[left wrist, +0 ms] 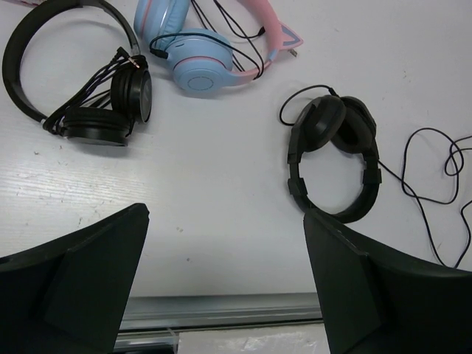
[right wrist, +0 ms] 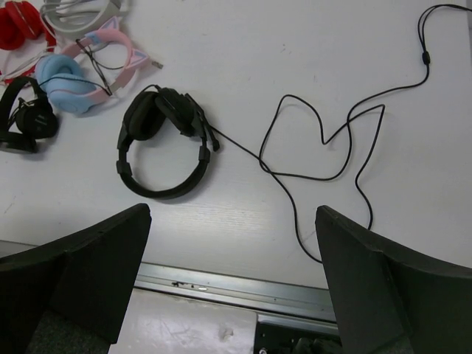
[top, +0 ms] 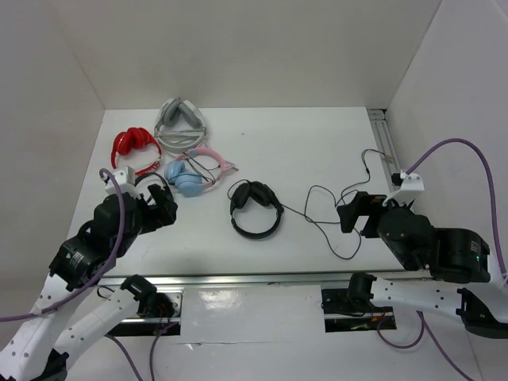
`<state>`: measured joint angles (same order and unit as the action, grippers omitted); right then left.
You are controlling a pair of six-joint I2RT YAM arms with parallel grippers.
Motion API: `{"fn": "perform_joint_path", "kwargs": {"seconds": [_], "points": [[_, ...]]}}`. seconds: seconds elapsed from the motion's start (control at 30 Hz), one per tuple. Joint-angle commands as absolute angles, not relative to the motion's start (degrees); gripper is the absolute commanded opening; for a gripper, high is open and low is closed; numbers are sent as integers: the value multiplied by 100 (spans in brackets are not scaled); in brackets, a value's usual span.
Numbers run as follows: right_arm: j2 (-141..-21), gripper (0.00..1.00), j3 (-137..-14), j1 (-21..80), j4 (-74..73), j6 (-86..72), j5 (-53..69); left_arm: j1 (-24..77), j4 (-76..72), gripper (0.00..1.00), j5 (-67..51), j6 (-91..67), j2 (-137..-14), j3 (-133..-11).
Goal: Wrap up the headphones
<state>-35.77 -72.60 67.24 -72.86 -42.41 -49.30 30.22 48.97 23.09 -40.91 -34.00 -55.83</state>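
The large black headphones (top: 255, 209) lie flat in the middle of the white table, with the ear cups folded together at the far side of the band. They also show in the left wrist view (left wrist: 332, 158) and the right wrist view (right wrist: 164, 144). Their thin black cable (top: 333, 226) trails loosely to the right in loops (right wrist: 324, 147) toward the far right corner. My left gripper (top: 161, 204) is open and empty, hovering left of the headphones (left wrist: 225, 214). My right gripper (top: 355, 214) is open and empty, above the cable loops (right wrist: 232, 214).
A smaller black pair (left wrist: 74, 74) lies under my left arm. A pink-and-blue pair (top: 190, 175), a red pair (top: 133, 147) and a grey pair (top: 181, 123) sit at the far left. A metal rail (top: 254, 279) runs along the near edge. White walls enclose the table.
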Motion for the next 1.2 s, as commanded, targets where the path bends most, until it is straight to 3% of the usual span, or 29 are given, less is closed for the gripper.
{"fn": "perform_joint_path", "kwargs": {"seconds": [0.0,0.3,0.53,0.63,0.7,0.83,1.03,1.17], "points": [[-3455,100,-7242,6768,-7128,-4192,-5071,3041,4649,100,2294,-4008,-3279,-5528],[-3848,100,-7172,6768,-7058,-4166,-5027,3041,4887,100,2172,-4727,-3954,-5713],[-4403,100,-6926,6768,-6374,-3912,-4905,3119,3403,100,1091,-6528,-4971,-4624],[-4613,100,-6794,6768,-5916,-3639,-4825,3751,3103,100,1439,-7266,-5728,-4692],[-4728,100,-6715,6768,-5845,-3586,-4772,4626,3452,100,2244,-8028,-6466,-5269],[-4966,100,-6601,6768,-5774,-3586,-4825,5429,4200,100,2689,-9355,-7294,-5913],[-4738,100,-6601,6715,-5722,-3762,-5098,6098,4859,100,2865,-11877,-8136,-6160],[-4518,100,-6653,6715,-5616,-3691,-5036,6258,4860,100,2611,-12506,-8970,-6573]]}}
